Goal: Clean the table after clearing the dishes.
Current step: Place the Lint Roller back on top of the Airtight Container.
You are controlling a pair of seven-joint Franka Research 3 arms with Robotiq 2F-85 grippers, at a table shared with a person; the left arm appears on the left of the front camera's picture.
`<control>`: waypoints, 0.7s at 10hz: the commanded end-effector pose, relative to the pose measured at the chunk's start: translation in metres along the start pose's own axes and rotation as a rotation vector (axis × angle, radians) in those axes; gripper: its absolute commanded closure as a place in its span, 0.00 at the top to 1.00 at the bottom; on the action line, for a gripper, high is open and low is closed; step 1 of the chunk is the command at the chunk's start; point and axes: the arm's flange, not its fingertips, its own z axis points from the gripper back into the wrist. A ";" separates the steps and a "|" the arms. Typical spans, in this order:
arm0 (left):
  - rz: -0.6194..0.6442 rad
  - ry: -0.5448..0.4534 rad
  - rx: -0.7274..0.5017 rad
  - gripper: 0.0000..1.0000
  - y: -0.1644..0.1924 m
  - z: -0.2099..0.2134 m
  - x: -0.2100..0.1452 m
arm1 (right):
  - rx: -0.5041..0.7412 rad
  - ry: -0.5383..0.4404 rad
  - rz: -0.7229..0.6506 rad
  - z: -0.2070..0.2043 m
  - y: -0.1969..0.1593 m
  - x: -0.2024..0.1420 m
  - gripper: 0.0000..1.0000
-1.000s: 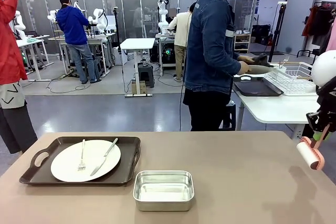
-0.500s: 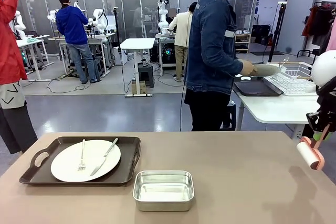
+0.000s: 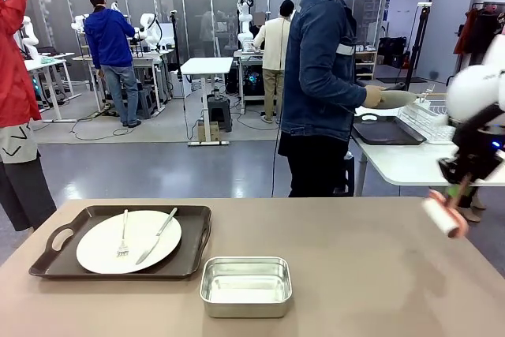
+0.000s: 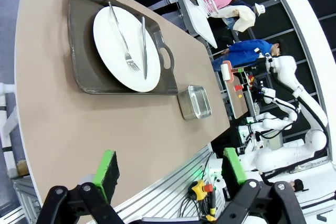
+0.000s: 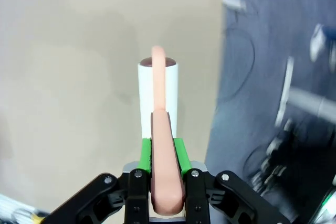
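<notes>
The right gripper [image 5: 163,148] clamps the smooth pink handle of a lint roller [image 5: 147,103], its white cylinder seemingly just above the matte taupe table [image 3: 355,258] near its right edge, well apart from the round white plate [image 3: 102,246] on a dark tray [image 3: 47,262] at the left, while the left gripper [image 4: 170,165] stands spread, empty.

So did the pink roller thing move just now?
Yes. The lint roller in the right gripper has swung toward picture left and slightly up, further in over the right edge of the table.
</notes>
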 end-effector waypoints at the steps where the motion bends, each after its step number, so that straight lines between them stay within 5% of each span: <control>1: -0.016 -0.013 -0.017 1.00 -0.001 0.003 -0.002 | 0.018 -0.092 0.323 0.044 0.078 0.013 0.21; 5: -0.016 -0.013 -0.017 1.00 -0.001 0.003 -0.002 | 0.033 -0.142 0.866 0.090 0.251 -0.006 0.21; 7: -0.016 -0.013 -0.017 1.00 -0.001 0.003 -0.002 | 0.219 -0.089 1.092 0.092 0.313 -0.032 0.21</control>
